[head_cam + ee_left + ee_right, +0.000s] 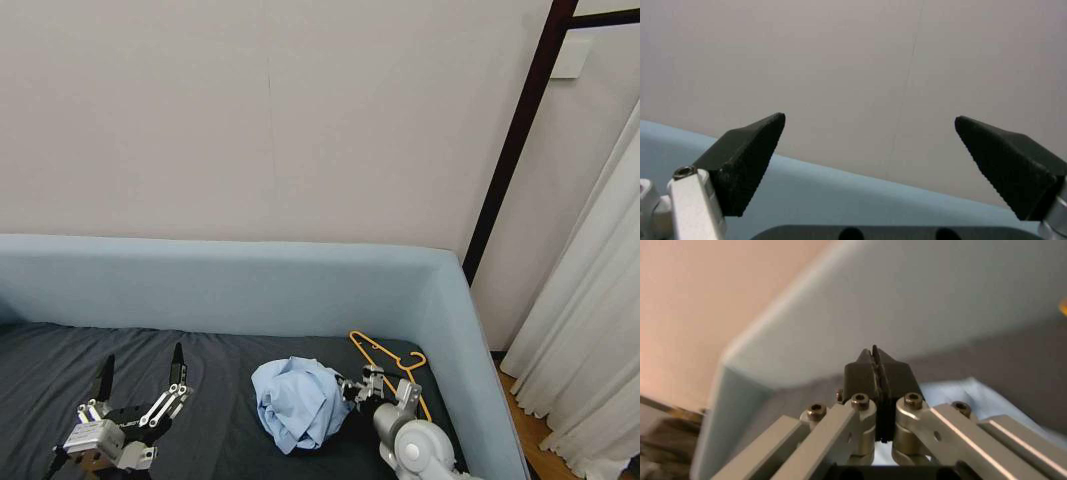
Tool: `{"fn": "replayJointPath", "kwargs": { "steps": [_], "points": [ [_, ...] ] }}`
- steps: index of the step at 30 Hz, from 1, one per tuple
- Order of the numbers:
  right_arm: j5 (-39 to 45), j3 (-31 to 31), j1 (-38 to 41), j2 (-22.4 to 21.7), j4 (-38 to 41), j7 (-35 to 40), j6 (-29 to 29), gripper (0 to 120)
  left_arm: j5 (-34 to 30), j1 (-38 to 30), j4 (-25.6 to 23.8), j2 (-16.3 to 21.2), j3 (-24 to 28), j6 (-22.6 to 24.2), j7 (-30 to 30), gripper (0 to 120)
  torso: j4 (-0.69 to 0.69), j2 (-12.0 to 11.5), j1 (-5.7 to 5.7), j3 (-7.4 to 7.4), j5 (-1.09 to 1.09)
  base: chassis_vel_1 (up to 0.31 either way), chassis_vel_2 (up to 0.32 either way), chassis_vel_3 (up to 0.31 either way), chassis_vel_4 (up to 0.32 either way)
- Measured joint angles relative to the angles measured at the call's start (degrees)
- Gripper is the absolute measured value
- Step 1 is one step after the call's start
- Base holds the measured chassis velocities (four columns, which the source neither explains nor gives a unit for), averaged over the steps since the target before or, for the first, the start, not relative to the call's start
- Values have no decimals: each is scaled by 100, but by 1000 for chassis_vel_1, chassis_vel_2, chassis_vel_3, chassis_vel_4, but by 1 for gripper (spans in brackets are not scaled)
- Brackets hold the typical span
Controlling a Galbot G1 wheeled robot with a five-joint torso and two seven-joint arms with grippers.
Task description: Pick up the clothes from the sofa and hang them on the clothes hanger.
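Your right gripper (349, 387) is touching the blue shirt (295, 402), crumpled low-centre on the sofa (250, 285), jaws shut with nothing visibly pinched. Left gripper (143, 365) is idling lower left, jaws wide. I'd be reopening and aiming for a thick fold.

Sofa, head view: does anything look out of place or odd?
The blue shirt lies bunched in a ball on the seat, and the orange hanger lies flat beside it. The right hand, shut, sits at the shirt's edge.
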Motion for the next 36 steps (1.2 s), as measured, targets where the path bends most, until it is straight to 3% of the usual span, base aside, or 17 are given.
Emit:
{"fn": "replayJointPath", "kwargs": {
  "steps": [5, 9, 13, 18, 25, 36],
  "points": [
    [448, 80, 594, -456, 613, -430, 225, 0, -82, -53, 23, 43, -21, 3, -5, 100, 0, 0, 0, 0, -3, 0, 0, 0, 0],
    [404, -8, 697, -633, 583, -399, 150, 0, -88, -106, 93, 22, -15, 1, -10, 100, 0, 0, 0, 0, -3, 0, 0, 0, 0],
    [-64, -174, 460, -507, 51, -142, -11, 0, -86, -124, 129, 12, -5, 0, -11, 100, -1, 0, 0, 0, 0, 0, 0, 0, 0],
    [-427, -285, 292, -148, -617, 345, -651, 0, -85, -131, 131, 87, -78, 24, -14, 100, 0, 0, 0, 0, 0, 0, 0, 0, 0],
    [-445, -399, 270, 145, -1158, 756, -1496, 23, -46, -139, 113, 88, -77, 66, -18, 100, 1, 0, 0, 0, -3, 0, 0, 0, 0],
    [-591, -396, 199, 435, -1773, 445, -1458, 64, -13, -110, 113, 73, -73, 55, -17, 100, 0, 0, 0, 0, -2, 0, 0, 0, 0]
  ]
}}
